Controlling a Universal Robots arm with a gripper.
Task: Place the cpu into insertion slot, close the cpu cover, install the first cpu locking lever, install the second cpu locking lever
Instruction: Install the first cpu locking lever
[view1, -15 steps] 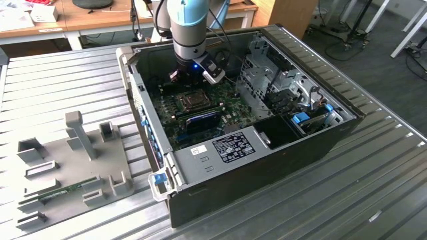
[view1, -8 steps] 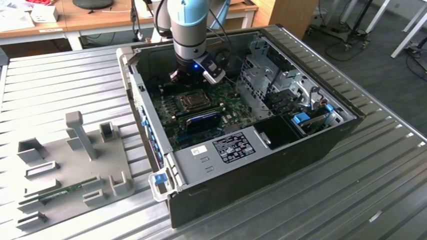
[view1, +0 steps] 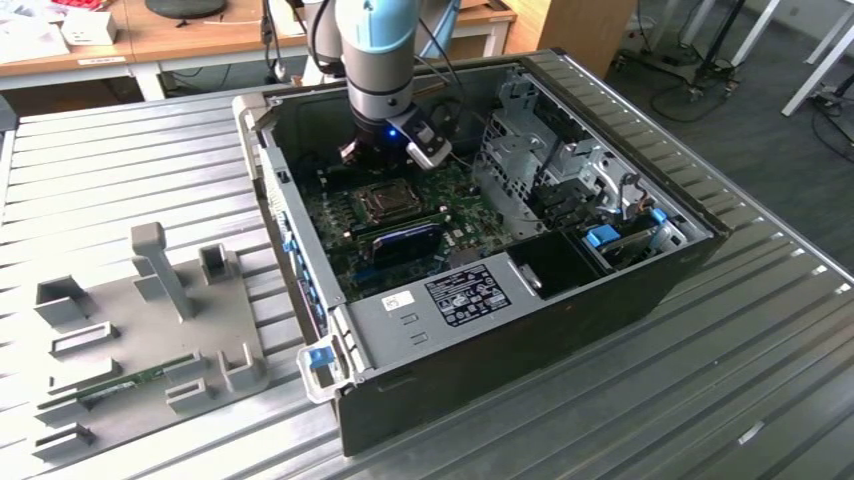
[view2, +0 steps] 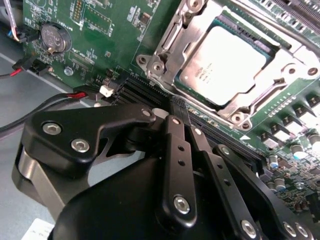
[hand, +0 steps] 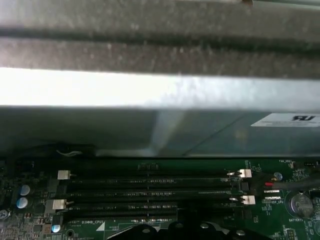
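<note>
The cpu (view2: 222, 62) is seen seated under the closed cover (view2: 175, 40), while the fingers (view2: 176, 142), pressed together and empty, are held just beside that cover, and whether the levers are locked cannot be told.

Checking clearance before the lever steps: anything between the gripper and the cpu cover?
Nothing visible. In the second wrist view the gripper, shut with nothing in it, sits over the memory slots beside the socket. The cpu cover lies down around the cpu, and only low board parts lie between it and the gripper.
</note>
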